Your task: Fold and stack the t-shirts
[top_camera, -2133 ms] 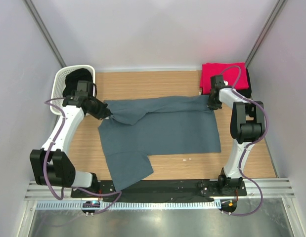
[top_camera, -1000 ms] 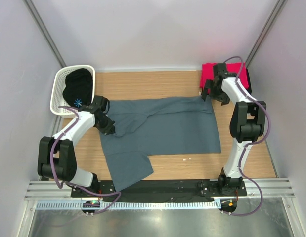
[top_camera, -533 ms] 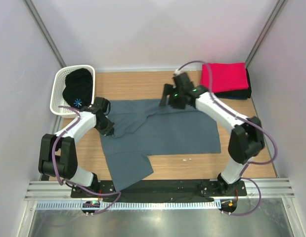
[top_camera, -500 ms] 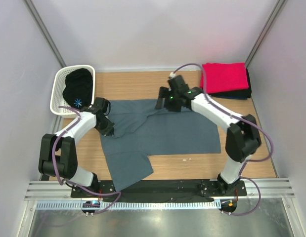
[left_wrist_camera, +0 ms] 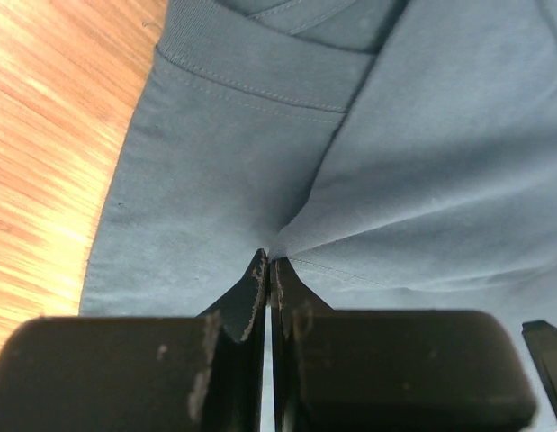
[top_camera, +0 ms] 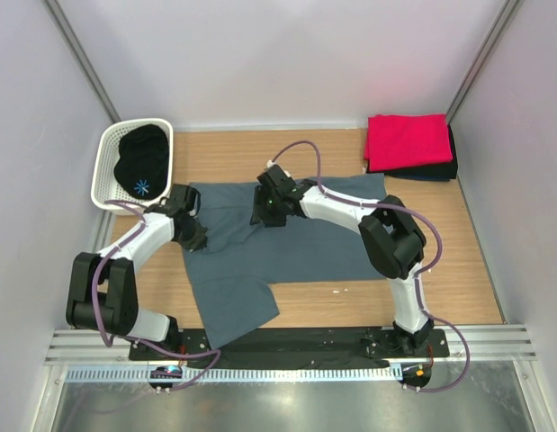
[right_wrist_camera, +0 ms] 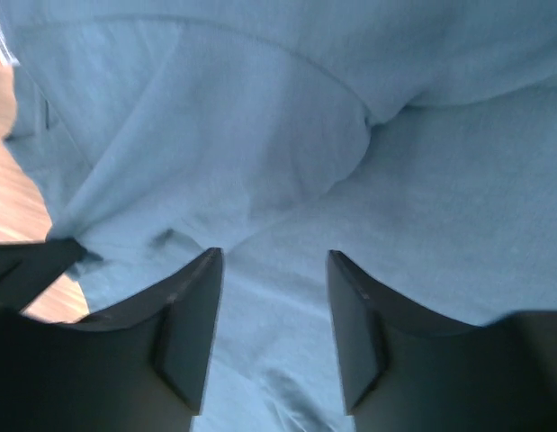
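A large slate blue-grey t-shirt (top_camera: pixel 305 241) lies spread on the wooden table, its upper left part bunched into folds. My left gripper (top_camera: pixel 198 239) is shut on a pinch of that cloth near the shirt's left edge; in the left wrist view the jaws (left_wrist_camera: pixel 269 263) meet on a raised ridge of fabric (left_wrist_camera: pixel 233 153). My right gripper (top_camera: pixel 262 212) hovers low over the shirt's upper middle, open, with only flat cloth (right_wrist_camera: pixel 278 162) between its fingers (right_wrist_camera: pixel 193 315). A folded red t-shirt (top_camera: pixel 407 139) rests on dark folded t-shirts (top_camera: pixel 431 171) at the back right.
A white perforated basket (top_camera: pixel 104 171) holding a black garment (top_camera: pixel 141 160) stands at the back left. Bare wood (top_camera: pixel 350 297) shows in front of the shirt and along the back (top_camera: pixel 233 153). White walls close in on both sides.
My right arm has swung from the grey shirt's back right corner to the left over the grey shirt's middle, its jaws narrowing. The left gripper has stayed shut on the cloth.
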Motion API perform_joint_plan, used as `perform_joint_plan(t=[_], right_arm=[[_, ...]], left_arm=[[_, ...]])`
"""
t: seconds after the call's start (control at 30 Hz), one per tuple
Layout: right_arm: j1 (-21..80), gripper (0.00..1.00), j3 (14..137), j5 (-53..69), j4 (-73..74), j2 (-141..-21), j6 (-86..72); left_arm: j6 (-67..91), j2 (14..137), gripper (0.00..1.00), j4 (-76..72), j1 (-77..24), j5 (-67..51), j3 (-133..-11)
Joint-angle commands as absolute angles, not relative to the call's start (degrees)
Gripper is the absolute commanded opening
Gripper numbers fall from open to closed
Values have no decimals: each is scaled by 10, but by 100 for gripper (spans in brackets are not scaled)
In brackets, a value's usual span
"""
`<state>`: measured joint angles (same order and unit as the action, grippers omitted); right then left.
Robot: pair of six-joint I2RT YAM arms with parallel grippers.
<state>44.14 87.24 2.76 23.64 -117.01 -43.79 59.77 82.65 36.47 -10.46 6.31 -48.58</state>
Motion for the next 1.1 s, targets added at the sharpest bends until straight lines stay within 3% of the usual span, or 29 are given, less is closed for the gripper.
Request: perform_joint_plan(t=[0.0,0.47,0.67,0.87,1.07], right_arm=[[446,52,907,3,203,-1175,-454],[456,49,956,-33,252,-1216,-430],[456,51,988,-34,297,-1204,-389],[443,66,1099,-54,399,-1198,-324],[422,62,1064,-7,376,-1177,-332]], left_arm=[[600,804,0,343,-105,83,-486],[600,830,1,357,-106,95,-503],[584,823,27,409,-105,109,-505],[557,790,63,479,-105,163,-587],[505,785,64,454,-105,179,-664]])
